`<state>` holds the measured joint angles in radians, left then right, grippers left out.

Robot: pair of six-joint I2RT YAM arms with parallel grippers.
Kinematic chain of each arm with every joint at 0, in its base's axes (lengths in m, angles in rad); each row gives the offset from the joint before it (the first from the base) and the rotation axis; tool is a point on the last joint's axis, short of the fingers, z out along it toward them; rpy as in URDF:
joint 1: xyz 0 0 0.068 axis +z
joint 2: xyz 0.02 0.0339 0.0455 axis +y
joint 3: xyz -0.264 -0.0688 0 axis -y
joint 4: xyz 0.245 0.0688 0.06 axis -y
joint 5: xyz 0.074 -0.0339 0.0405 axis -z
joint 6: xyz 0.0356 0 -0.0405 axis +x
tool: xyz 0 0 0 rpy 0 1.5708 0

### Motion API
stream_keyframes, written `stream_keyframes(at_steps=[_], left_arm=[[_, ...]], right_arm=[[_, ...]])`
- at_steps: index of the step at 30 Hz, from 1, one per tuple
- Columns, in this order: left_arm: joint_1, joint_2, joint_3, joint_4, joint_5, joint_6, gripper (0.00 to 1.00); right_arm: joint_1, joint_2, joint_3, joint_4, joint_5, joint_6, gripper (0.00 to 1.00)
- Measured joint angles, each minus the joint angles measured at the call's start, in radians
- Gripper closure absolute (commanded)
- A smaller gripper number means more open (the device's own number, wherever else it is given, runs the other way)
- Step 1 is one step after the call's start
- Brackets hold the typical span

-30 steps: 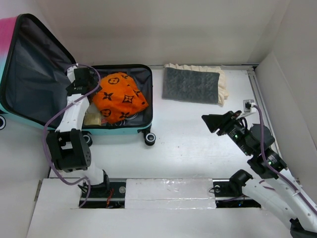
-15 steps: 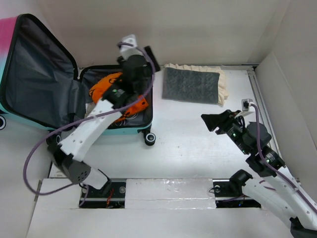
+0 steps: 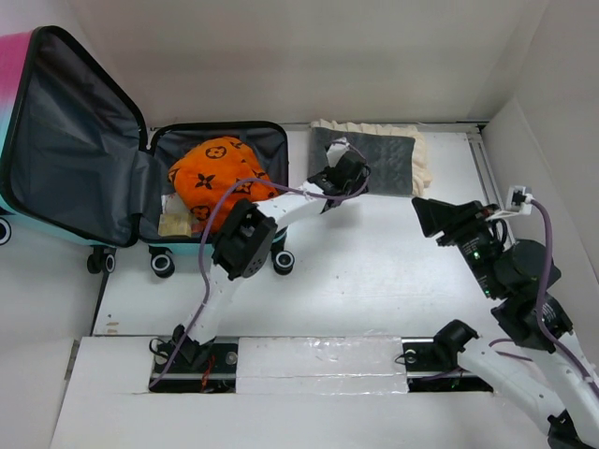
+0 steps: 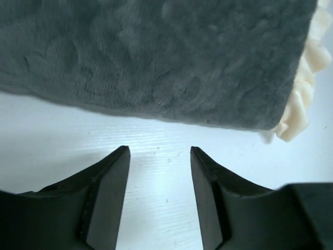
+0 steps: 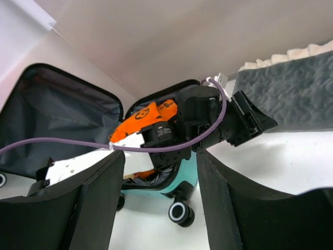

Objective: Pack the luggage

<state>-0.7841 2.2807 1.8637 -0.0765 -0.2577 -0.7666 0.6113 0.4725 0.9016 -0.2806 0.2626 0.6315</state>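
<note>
The luggage (image 3: pixel 75 140) lies open at the left, its dark grey lid tilted up and a teal tub (image 3: pixel 229 245) holding an orange patterned cloth (image 3: pixel 220 182). A folded grey towel (image 3: pixel 374 164) lies on a cream towel (image 3: pixel 423 159) at the back. My left gripper (image 3: pixel 344 180) is open and empty, low over the table at the grey towel's (image 4: pixel 156 52) near edge, as the left wrist view (image 4: pixel 158 156) shows. My right gripper (image 3: pixel 429 215) is open and empty above the table's right side. In its own view (image 5: pixel 160 156) it faces the luggage (image 5: pixel 182 174) and the left arm (image 5: pixel 208 125).
White walls close the table at the back and right. A luggage wheel (image 3: pixel 279 260) sticks out beside the left arm. The left arm's purple cable (image 3: pixel 201 281) loops over the table. The cream towel's edge (image 4: pixel 307 78) shows past the grey one.
My left arm has swung from inside the luggage rightward to the grey towel's near edge. My right gripper has drifted a little to the right.
</note>
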Motion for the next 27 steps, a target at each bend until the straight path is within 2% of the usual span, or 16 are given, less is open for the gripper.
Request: stream_keyframes(at_steps=[2, 6, 13, 17, 20, 21, 24, 27], left_arm=[[-0.002, 0.024, -0.005, 0.002, 0.003, -0.082, 0.45], [-0.001, 0.032, -0.005, 0.020, -0.011, -0.224, 0.41], [0.006, 0.080, 0.000, 0.043, -0.005, -0.393, 0.38], [0.014, 0.148, 0.062, 0.068, 0.008, -0.450, 0.39], [0.014, 0.185, 0.108, 0.059, 0.016, -0.469, 0.48], [0.016, 0.194, 0.121, 0.058, 0.019, -0.473, 0.69], [0.024, 0.219, 0.144, 0.057, 0.029, -0.479, 1.00], [0.034, 0.231, 0.126, 0.079, 0.056, -0.463, 1.00]], right_arm=[[0.000, 0.020, 0.000, -0.003, -0.002, 0.000, 0.36], [0.000, 0.043, -0.002, -0.007, -0.011, 0.000, 0.36], [0.000, 0.043, -0.006, -0.005, -0.025, 0.000, 0.36], [0.000, 0.038, -0.019, -0.006, -0.033, 0.000, 0.36], [0.000, 0.037, -0.023, -0.004, -0.042, 0.000, 0.36], [0.000, 0.037, -0.024, -0.001, -0.046, 0.000, 0.36], [0.000, 0.036, -0.034, 0.000, -0.061, 0.000, 0.36], [0.000, 0.039, -0.035, 0.002, -0.075, 0.000, 0.36]])
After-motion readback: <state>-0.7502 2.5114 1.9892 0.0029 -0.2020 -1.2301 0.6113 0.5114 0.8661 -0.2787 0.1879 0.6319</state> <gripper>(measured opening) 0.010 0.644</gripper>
